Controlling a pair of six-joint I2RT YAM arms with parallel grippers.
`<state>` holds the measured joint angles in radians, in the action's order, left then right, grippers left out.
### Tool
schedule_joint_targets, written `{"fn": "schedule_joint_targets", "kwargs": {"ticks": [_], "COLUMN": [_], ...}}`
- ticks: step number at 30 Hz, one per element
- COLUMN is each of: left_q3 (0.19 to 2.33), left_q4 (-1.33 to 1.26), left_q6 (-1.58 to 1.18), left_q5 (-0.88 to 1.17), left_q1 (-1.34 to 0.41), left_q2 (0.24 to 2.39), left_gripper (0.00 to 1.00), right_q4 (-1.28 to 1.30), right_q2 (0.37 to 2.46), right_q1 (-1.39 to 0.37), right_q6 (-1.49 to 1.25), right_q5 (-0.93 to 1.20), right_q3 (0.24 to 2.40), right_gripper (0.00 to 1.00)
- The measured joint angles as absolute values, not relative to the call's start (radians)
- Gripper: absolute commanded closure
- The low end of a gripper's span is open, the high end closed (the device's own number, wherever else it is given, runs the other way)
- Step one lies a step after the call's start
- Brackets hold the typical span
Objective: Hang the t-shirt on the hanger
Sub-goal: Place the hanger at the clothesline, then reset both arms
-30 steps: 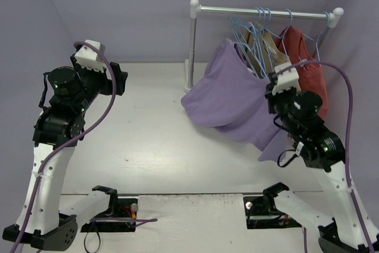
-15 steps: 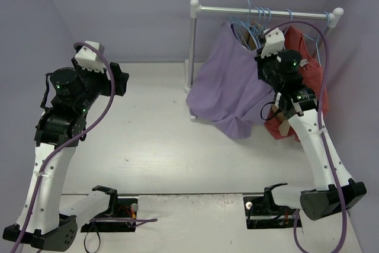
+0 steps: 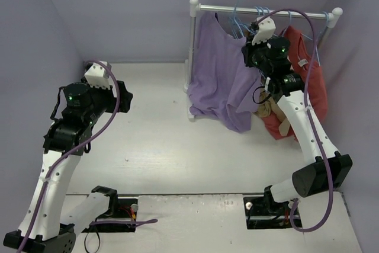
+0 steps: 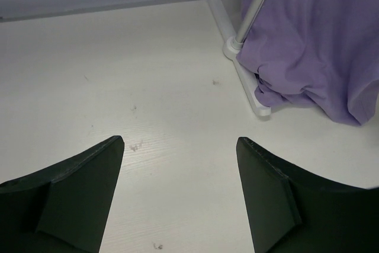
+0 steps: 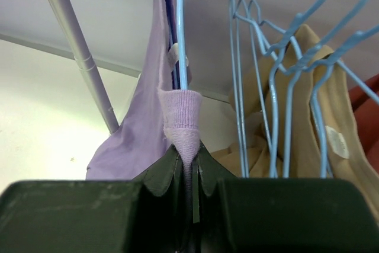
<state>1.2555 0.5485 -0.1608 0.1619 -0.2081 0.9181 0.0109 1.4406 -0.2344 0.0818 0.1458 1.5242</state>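
Lavender t-shirt is hanging at the left end of a clothes rail, draping down beside the rack's upright post, with its lower edge bunching against the rack foot on the white worktop. Its cloth is looking soft and thin, falling in loose folds, with a ribbed neck band. The right end effector is reaching up to the rail with its two fingers pressed together, pinching that neck band right beside the light-blue wire of the hanger. The grip is probably keeping the collar up against the wire while the garment is being settled on it. Whether the hanger's hook is sitting properly on the rail is not clear from these views. Just to the right, several more blue hangers are crowding the rail, one carrying a tan shirt, and a red shirt is hanging beyond it. The left end effector is hovering high over the worktop, well apart from the rack, its fingers spread wide and holding nothing, seemingly waiting out of the way.
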Motion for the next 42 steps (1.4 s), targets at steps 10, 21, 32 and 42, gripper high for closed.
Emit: {"fn": "schedule_joint_targets", "kwargs": {"ticks": [10, 21, 32, 42], "left_q3": [1.221, 1.225, 1.31, 1.327], "left_q4": [0.606, 0.683, 0.756, 0.807], "left_q6": [-0.151, -0.083, -0.019, 0.005], "left_q5": [0.116, 0.035, -0.072, -0.16], "left_q1": [-0.209, -0.21, -0.23, -0.263], "left_q2": [0.867, 0.821, 0.698, 0.604], "left_gripper": [0.28, 0.25, 0.22, 0.22], "right_q4": [-0.129, -0.187, -0.15, 0.002], "right_q2": [1.45, 1.419, 0.867, 0.351], "right_q1": [-0.258, -0.268, -0.256, -0.255], "right_q6": [0.023, 0.005, 0.035, 0.078], "right_q5": [0.13, 0.114, 0.066, -0.107], "right_q3": [1.293, 1.201, 1.062, 0.859], "right_gripper": [0.96, 0.25, 0.0, 0.0]}}
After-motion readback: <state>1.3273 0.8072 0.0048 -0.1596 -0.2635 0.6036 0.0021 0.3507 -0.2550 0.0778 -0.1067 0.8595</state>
